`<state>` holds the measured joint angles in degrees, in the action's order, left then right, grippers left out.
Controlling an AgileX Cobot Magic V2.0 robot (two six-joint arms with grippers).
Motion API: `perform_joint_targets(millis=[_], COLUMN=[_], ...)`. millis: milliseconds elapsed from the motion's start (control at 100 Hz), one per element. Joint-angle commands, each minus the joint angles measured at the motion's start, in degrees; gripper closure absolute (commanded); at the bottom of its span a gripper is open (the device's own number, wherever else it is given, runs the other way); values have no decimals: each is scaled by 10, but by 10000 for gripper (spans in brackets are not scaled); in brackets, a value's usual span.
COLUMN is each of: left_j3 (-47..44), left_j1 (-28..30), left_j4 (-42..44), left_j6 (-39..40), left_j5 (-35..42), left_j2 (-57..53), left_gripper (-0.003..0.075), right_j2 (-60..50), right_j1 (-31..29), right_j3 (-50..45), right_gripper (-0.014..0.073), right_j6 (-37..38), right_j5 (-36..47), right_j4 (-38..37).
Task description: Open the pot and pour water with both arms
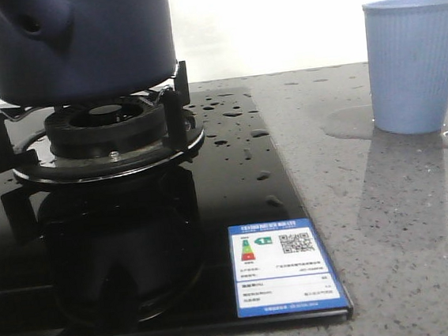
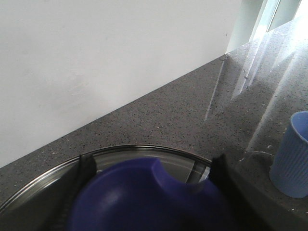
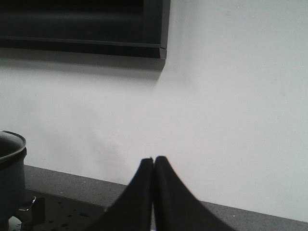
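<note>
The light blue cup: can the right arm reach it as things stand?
Probably yes. The right gripper is shut on nothing, and the cup stands alone on the counter, only a water puddle at its base. It would have to open first.

One pot (image 1: 77, 43) sits at the upper left of the front view, on one burner (image 1: 106, 136) of one black glass hob (image 1: 234, 191). One light blue cup (image 1: 415, 64) stands at the upper right on the counter (image 1: 404, 222). One energy label (image 1: 283, 265) is at the hob's lower right corner. Many water droplets (image 1: 236, 131) dot the glass, and one puddle (image 1: 351, 122) lies beside the cup.
</note>
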<state>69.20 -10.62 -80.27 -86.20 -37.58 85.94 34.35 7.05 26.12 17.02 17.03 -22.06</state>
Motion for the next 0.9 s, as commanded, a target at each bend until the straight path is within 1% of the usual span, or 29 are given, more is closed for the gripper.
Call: perform_joint_targets(millis=[0, 90, 140, 190, 290, 340, 390, 440, 460, 510, 530, 580, 620, 680, 720, 800, 890], left_j3=[23, 23, 23, 23, 28, 28, 28, 23, 20, 10, 4, -13, -32, -62, -89, -152, -236], left_j1=[-4, -4, -4, -4, -3, -1, 6, 16, 21, 35, 41, 55, 62, 66, 66, 59, 44], left_j4=[-44, -45, -51, -62, -82, -86, -86, -82, -79, -63, -55, -33, -14, 26, 45, 48, 47], left_j6=[0, 0, 0, 0, 0, 6, 23, 45, 54, 74, 79, 83, 94, 115, 126, 128, 128], left_j5=[-3, -4, -9, -16, -26, -24, -18, -9, -3, 9, 12, 11, 9, 8, 8, 12, 56], left_j2=[-22, -22, -22, -26, -49, -70, -95, -128, -137, -175, -185, -224, -249, -294, -324, -379, -446], left_gripper=[370, 195, 134, 108, 129, 167, 242, 365, 399, 532, 564, 680, 741, 740, 740, 740, 740], right_j2=[-1, -1, -1, -1, -1, -1, -4, -12, -15, -31, -36, -60, -78, -111, -135, -181, -230], right_j1=[-1, -1, -1, -1, -1, -1, -1, 0, 0, 1, 1, 1, 1, 4, 11, 26, 50], right_j3=[14, 14, 14, 14, 14, 14, 14, 14, 14, 14, 14, 13, 13, 11, 5, -15, -41], right_gripper=[655, 655, 655, 655, 655, 655, 657, 669, 669, 669, 669, 669, 669, 669, 669, 669, 669], right_j6=[2, 2, 2, 2, 2, 2, 2, 2, 2, 2, 2, 2, 2, 2, 2, 2, 2], right_j5=[35, 30, 24, 19, 13, 13, 13, 4, -3, -26, -40, -74, -104, -143, -151, -152, -170], right_j4=[6, 6, 6, 6, 6, 6, 6, -2, -7, -19, -23, -25, -25, -25, -25, -25, -20])
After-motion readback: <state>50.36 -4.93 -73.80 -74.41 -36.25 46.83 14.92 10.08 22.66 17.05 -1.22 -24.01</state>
